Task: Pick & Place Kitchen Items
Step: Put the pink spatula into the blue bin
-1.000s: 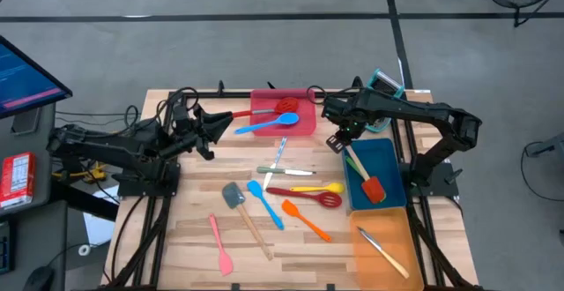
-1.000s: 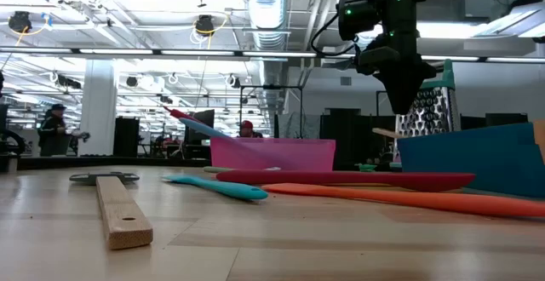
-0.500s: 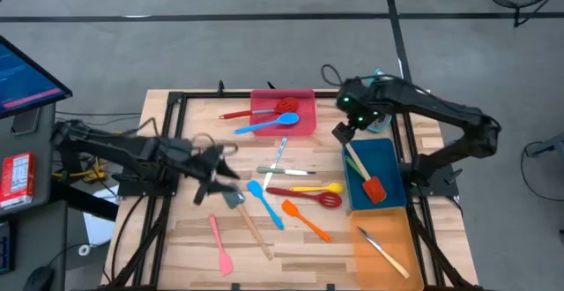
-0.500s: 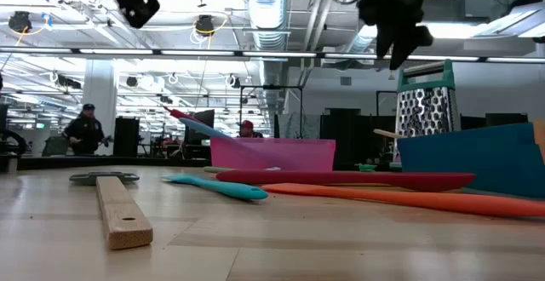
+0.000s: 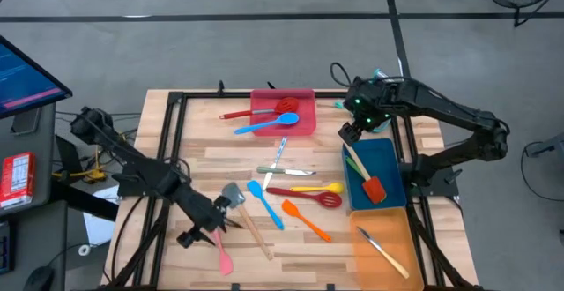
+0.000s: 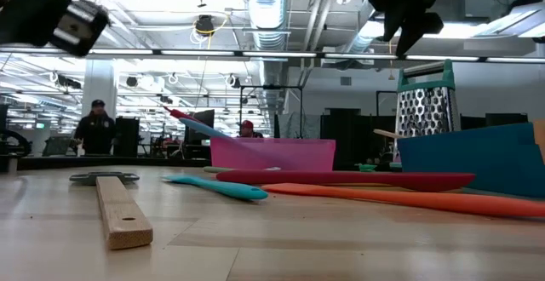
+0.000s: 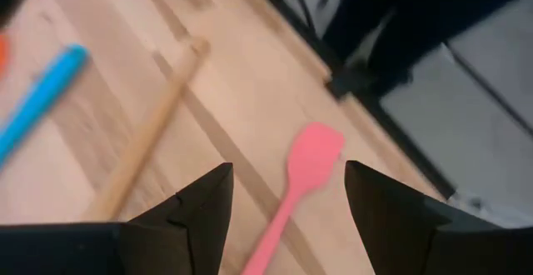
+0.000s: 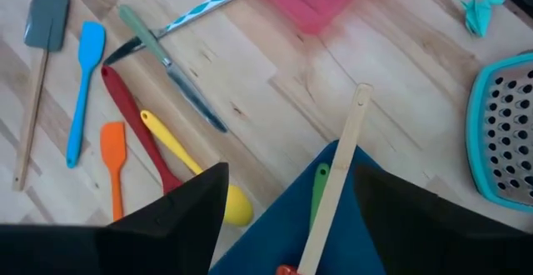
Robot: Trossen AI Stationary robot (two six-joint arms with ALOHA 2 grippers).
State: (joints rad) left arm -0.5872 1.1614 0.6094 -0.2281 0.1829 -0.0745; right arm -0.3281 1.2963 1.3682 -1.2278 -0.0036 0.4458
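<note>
Bare wood lies open beside the pink spatula [image 5: 221, 247] toward the table's front left corner. Mid-table, the blue spatula [image 5: 265, 203], red slotted spoon [image 5: 306, 197] and orange spatula [image 5: 305, 219] crowd together, with the blue tray [image 5: 390, 169] walling the right.

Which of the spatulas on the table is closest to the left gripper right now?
The pink spatula, lying apart near the table's front-left; the open left gripper hovers right over its handle.

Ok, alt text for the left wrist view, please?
The open left gripper hovers over a pink spatula lying on the wooden table, framed between its two dark fingers. A wooden handle and a blue handle lie beside it.
</note>
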